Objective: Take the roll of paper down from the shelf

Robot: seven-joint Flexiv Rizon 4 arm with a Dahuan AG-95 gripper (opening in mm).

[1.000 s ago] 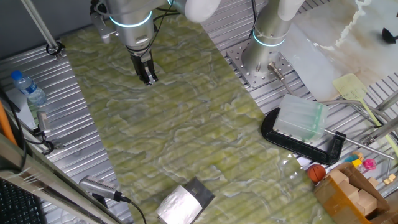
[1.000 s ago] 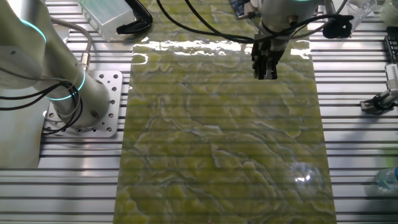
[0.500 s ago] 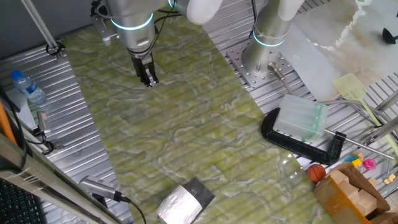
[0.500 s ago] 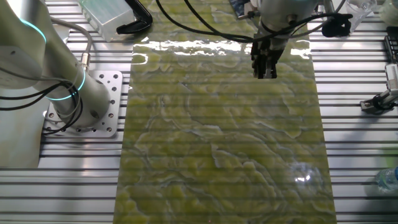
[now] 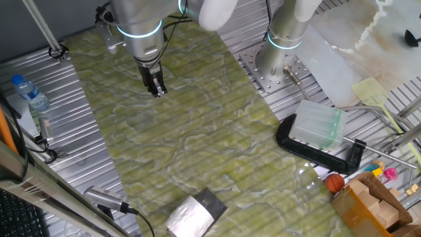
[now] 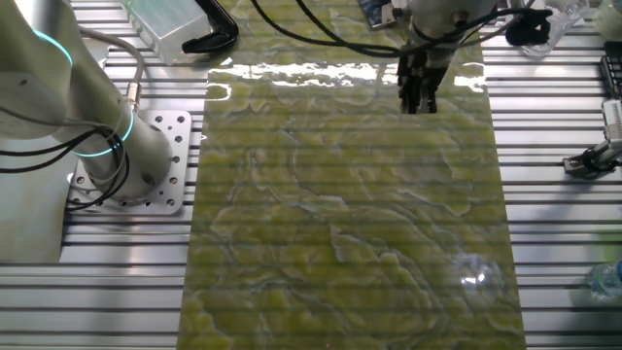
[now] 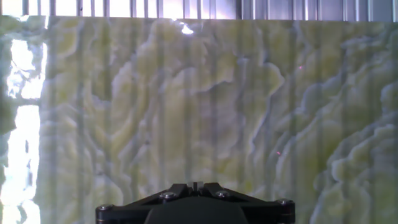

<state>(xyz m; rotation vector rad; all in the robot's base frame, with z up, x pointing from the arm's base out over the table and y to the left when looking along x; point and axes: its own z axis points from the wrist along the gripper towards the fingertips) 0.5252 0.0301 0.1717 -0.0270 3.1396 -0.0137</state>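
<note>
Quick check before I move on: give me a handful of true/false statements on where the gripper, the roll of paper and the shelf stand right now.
1. The gripper holds the roll of paper. False: nothing is between its fingers; the roll of paper lies far from it at the near edge of the mat.
2. The roll rests beside the shelf, touching it. False: no shelf stands beside it.
3. The gripper hangs over bare green mat. True: the hand view shows only mat below.
4. The translucent box sits on the green mat. False: it sits on the black clamp, off the mat.
5. A water bottle lies on the metal table, off the mat. True.
</note>
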